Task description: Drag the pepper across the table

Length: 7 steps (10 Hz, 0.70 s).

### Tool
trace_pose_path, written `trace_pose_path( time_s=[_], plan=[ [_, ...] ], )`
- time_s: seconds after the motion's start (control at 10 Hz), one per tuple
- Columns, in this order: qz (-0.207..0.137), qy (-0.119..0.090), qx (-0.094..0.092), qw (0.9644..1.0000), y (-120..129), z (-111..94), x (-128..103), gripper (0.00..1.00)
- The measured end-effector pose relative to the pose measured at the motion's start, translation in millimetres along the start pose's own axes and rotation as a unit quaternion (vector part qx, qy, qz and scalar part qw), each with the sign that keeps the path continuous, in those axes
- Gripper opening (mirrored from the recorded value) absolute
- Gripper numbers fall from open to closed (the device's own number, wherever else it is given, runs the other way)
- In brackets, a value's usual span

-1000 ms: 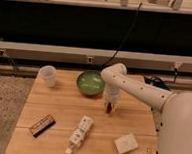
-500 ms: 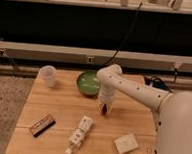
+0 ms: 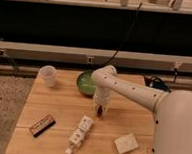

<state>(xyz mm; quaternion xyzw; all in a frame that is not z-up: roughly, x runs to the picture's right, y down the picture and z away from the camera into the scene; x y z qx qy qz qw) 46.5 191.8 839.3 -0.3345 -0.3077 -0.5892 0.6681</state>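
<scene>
The light wooden table [image 3: 62,106] fills the lower half of the camera view. My white arm reaches in from the right. The gripper [image 3: 101,112] points straight down onto the tabletop, just in front of the green bowl [image 3: 86,83]. The pepper [image 3: 103,110] shows only as a tiny dark-red spot at the gripper's tip, down at the table surface. The gripper hides most of it.
A white cup [image 3: 48,75] stands at the back left. A brown-and-red flat bar [image 3: 41,125] lies front left. A white bottle-like object [image 3: 79,135] lies on its side front centre. A pale square item [image 3: 126,143] lies front right. Dark cables run past the table's right back corner.
The gripper has slid a little to the left and toward the table's front, and the dark-red spot has stayed at its tip. Nothing else has moved.
</scene>
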Motion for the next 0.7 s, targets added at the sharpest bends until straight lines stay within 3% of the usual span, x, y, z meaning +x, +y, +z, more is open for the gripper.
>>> trace_pose_path(
  time_s=[0.3,0.6,0.7],
  plan=[
    [-0.019,0.001,0.001,0.9998,-8.7,-0.8,-7.4,0.0],
    [-0.028,0.002,0.005,0.9996,-14.7,-3.0,-12.1,0.08],
    [-0.019,0.002,0.008,0.9998,-11.2,-3.5,-7.5,0.03]
  ],
)
